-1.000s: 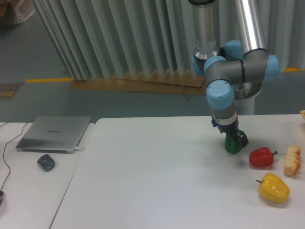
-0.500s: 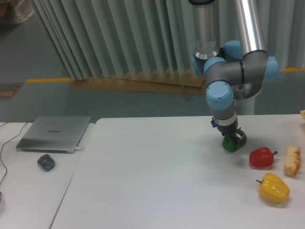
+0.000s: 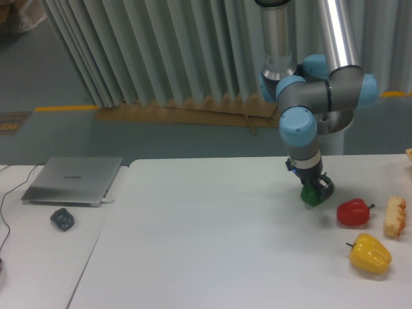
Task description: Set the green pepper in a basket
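Right now the gripper [image 3: 315,188] sits low over the green pepper [image 3: 313,196] on the desk [image 3: 212,238], and its fingers appear to be pinching the pepper from both sides, though the view is too small to show how deep the hold goes. The pepper lies toward the desk's right side, near the red pepper [image 3: 353,212] and well apart from the yellow pepper [image 3: 369,253].

Glossy, rounded skin is the main worry: if the fingers catch only the upper shoulder, the pepper may squirt out or twist as it comes up. A drop here could roll it into the red pepper or the pale food item [image 3: 394,217] by the right edge.

No basket shows anywhere in view, so the carry must end outside the picture, and a long swing with a weak pinch would raise the chance of losing the pepper.
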Controlling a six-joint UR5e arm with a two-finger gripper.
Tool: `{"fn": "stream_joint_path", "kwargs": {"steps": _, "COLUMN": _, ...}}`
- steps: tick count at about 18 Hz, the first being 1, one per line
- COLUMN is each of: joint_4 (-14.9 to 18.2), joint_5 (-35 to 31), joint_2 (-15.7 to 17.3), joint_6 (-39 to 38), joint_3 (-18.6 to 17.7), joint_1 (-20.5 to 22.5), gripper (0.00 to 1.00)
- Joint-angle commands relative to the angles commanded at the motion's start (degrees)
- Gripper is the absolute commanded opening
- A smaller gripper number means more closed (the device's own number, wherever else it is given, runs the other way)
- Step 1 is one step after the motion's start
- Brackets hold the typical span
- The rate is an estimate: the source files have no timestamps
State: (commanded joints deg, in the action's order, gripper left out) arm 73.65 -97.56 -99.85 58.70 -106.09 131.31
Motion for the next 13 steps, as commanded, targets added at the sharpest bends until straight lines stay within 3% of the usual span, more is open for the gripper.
{"fn": "stream_joint_path", "kwargs": {"steps": 7, "joint_4": -0.35, "joint_5": 0.26, "joint_2": 1.85, "joint_6": 2.12, "joint_3": 2.2, "joint_1": 2.19, "gripper": 0.5}}
{"fn": "stream_joint_path", "kwargs": {"steps": 13, "joint_4": -0.35, "joint_5": 2.28, "joint_2": 2.11, "joint_6": 11.16, "joint_3": 4.57, "joint_1": 7.2, "gripper": 0.49}}
